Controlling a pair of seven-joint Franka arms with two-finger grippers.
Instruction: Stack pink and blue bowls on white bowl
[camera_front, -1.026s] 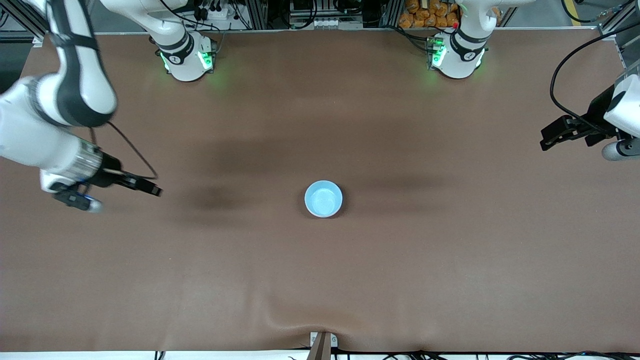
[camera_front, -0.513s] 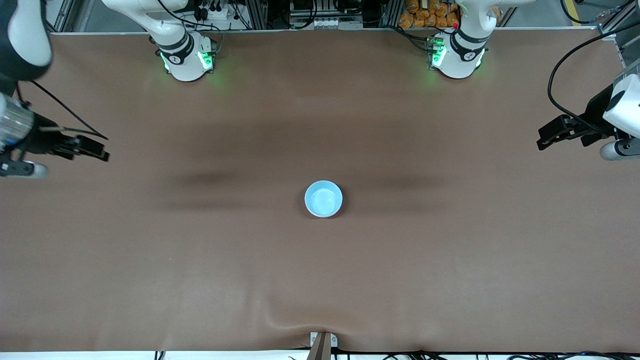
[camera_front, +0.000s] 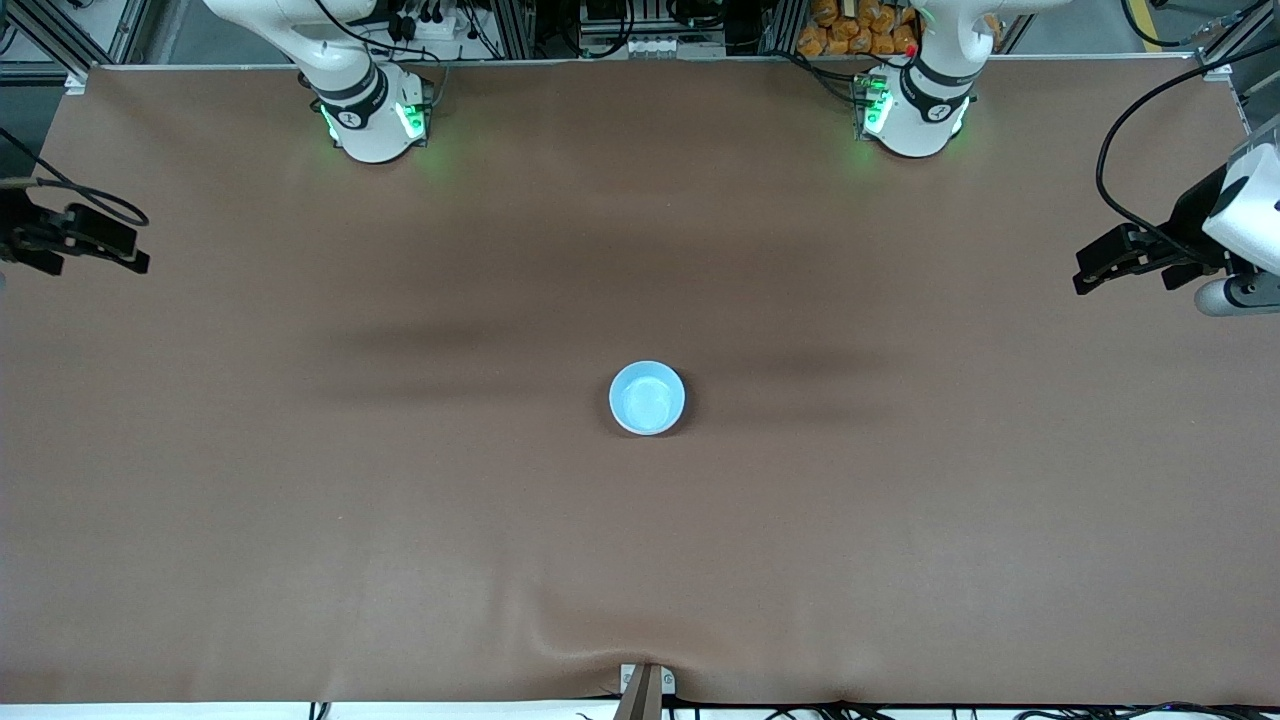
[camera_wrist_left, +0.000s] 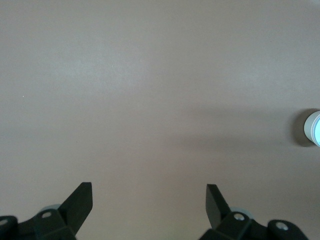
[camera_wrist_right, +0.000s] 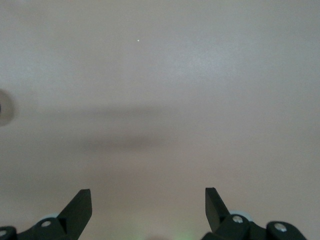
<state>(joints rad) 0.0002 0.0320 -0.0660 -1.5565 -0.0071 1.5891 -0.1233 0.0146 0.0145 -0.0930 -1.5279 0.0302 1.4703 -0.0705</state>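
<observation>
We see one blue bowl (camera_front: 647, 398) upright near the middle of the brown table (camera_front: 400, 560), well apart from every edge and somewhat closer to the front-camera edge than to the edge where the arm bases stand. Its rim looks pale, and we cannot tell from above whether the pink and white bowls sit nested under it. In the left wrist view a sliver of the bowl (camera_wrist_left: 314, 128) shows at the frame's edge, with white below the blue rim.

The left gripper (camera_front: 1090, 272) hangs over the table by the edge at the left arm's end, toward the corner on the bases' side. Its fingers (camera_wrist_left: 80, 200) stand wide apart with nothing between them, only bare table below.

The right gripper (camera_front: 125, 250) hangs by the edge at the right arm's end, likewise toward the bases' corner. Its fingers (camera_wrist_right: 80, 202) are also spread wide and released, holding nothing.

Both grippers are well apart from the bowl, one at each end of the table.
</observation>
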